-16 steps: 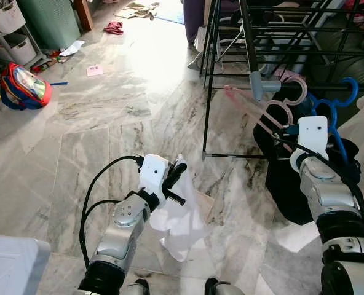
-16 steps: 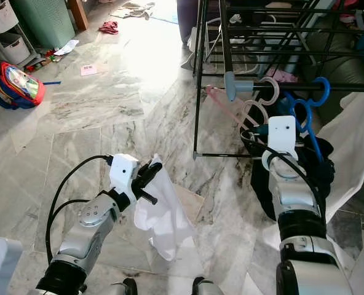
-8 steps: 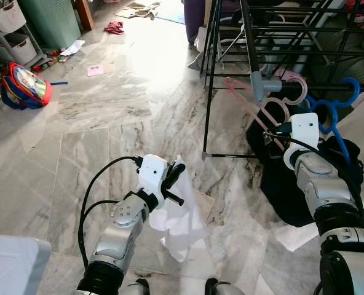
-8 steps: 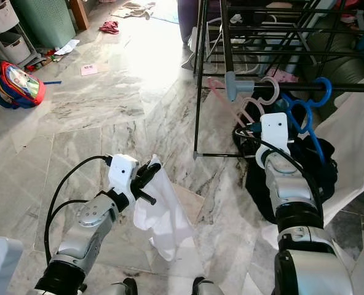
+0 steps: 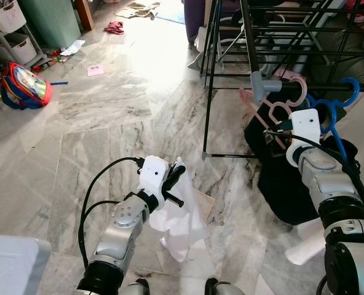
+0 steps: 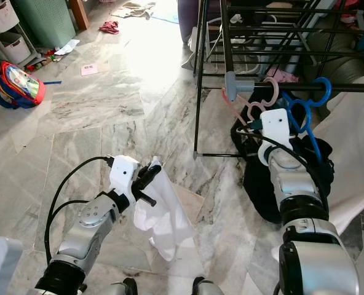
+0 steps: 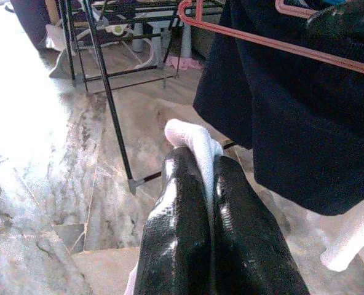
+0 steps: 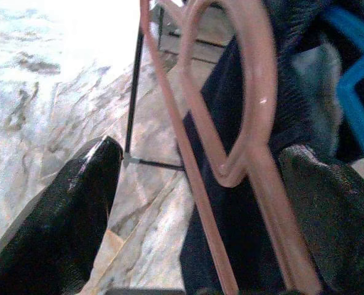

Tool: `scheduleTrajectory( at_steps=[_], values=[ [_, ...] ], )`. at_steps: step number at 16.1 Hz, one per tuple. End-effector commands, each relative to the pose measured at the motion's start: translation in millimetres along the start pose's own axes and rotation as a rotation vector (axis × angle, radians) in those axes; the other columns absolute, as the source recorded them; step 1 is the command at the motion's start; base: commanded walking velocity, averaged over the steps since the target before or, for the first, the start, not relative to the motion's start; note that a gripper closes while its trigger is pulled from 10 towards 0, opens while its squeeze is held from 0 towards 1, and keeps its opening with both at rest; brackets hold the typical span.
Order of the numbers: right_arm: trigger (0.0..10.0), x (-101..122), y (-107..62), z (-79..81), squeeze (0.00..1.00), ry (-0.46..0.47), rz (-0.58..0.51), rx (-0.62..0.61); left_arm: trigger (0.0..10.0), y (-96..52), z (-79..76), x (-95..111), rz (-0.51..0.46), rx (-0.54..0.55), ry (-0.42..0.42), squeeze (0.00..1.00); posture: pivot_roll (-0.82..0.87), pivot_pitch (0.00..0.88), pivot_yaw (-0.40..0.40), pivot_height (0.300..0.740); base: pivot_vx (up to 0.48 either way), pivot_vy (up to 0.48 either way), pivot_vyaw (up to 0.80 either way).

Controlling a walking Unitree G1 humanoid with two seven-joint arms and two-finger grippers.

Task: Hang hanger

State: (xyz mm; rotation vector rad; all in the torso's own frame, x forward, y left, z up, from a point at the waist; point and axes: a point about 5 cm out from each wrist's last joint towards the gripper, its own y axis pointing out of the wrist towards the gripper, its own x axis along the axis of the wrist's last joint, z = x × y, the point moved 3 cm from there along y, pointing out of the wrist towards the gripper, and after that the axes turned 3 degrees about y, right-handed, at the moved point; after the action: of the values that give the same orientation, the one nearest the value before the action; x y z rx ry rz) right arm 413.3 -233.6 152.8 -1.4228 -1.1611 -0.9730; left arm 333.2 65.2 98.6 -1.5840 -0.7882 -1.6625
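A pink hanger (image 5: 279, 110) in front of a dark garment (image 5: 280, 178) hangs by the black rail (image 5: 323, 86) of the drying rack, its hook (image 5: 299, 91) at the rail. My right gripper (image 8: 200, 150) is open around the hanger's neck (image 8: 256, 141), which rests against one finger (image 8: 336, 209). Its white wrist block (image 5: 305, 123) sits just below the rail. A blue hanger (image 5: 332, 110) hangs beside it. High over the floor, my left gripper (image 5: 177, 175) is shut on a white cloth (image 5: 182, 221) that drapes down.
The rack's black legs and crossbars (image 5: 208, 92) stand ahead on the right. A white sheet (image 5: 363, 135) hangs at the far right. A backpack (image 5: 25, 86), a green bin (image 5: 50, 21) and shelf baskets (image 5: 7, 15) lie at the left, on the marble floor (image 5: 108, 104).
My right gripper has moved slightly toward the rail, and the pink hanger and dark garment went with it. The left arm and cloth have stayed put.
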Motion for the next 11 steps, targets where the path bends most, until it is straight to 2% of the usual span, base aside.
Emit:
scheduleTrajectory(
  at_steps=[1, 2, 3, 5, 6, 7, 8, 10, 11],
  values=[
    [2.2, 2.1, 0.6, -2.2, 0.00, -0.011, 0.003, 0.007, 10.0, 0.1, -0.7, -0.2, 0.005, -0.001, 0.008, 0.00, 0.05, 0.210, -0.001, 0.740, 0.000, 0.000, 0.00],
    [1.5, 1.9, 1.5, -1.4, 0.00, -0.007, 0.011, 0.014, 10.0, 0.1, -0.6, -0.6, 0.005, 0.000, 0.008, 0.00, 0.05, 0.210, -0.002, 0.740, 0.000, 0.000, 0.00],
    [0.0, 0.0, 1.9, -0.8, 0.00, -0.007, 0.019, 0.014, 10.0, 0.2, -0.6, -0.7, 0.006, 0.001, 0.011, 0.00, 0.05, 0.209, -0.002, 0.740, 0.000, 0.000, 0.00],
    [0.0, -1.4, 2.3, 1.2, 0.00, 0.005, 0.023, 0.022, 10.0, 0.2, -0.4, -0.7, 0.008, 0.000, 0.014, 0.00, 0.05, 0.210, -0.002, 0.740, 0.000, 0.000, 0.00],
    [0.7, -1.4, 2.4, 1.0, 0.00, 0.005, 0.023, 0.021, 10.0, 0.2, -0.6, -0.9, 0.008, -0.001, 0.016, 0.00, 0.05, 0.210, -0.002, 0.740, 0.000, 0.000, 0.00],
    [0.6, -1.4, 2.4, 0.2, 0.00, 0.007, 0.023, 0.016, 10.0, 0.0, -0.9, -1.3, 0.010, -0.004, 0.020, 0.00, 0.05, 0.209, -0.001, 0.740, 0.000, 0.000, 0.00],
    [0.0, -1.8, 2.5, -1.2, 0.00, 0.017, 0.022, 0.005, 10.0, -0.1, -1.3, -1.8, 0.013, -0.008, 0.027, 0.00, 0.05, 0.209, -0.001, 0.740, 0.000, 0.000, 0.00],
    [0.3, -3.0, 2.6, -1.3, 0.00, 0.023, 0.023, -0.001, 10.0, 0.1, -1.4, -1.6, 0.014, -0.012, 0.033, 0.00, 0.05, 0.208, 0.000, 0.740, 0.000, 0.000, 0.00],
    [0.0, -4.6, 2.7, -0.5, 0.00, 0.039, 0.024, -0.006, 10.0, 0.2, -1.5, -1.5, 0.014, -0.014, 0.041, 0.00, 0.05, 0.207, 0.001, 0.740, 0.000, 0.000, 0.00]
  ],
)
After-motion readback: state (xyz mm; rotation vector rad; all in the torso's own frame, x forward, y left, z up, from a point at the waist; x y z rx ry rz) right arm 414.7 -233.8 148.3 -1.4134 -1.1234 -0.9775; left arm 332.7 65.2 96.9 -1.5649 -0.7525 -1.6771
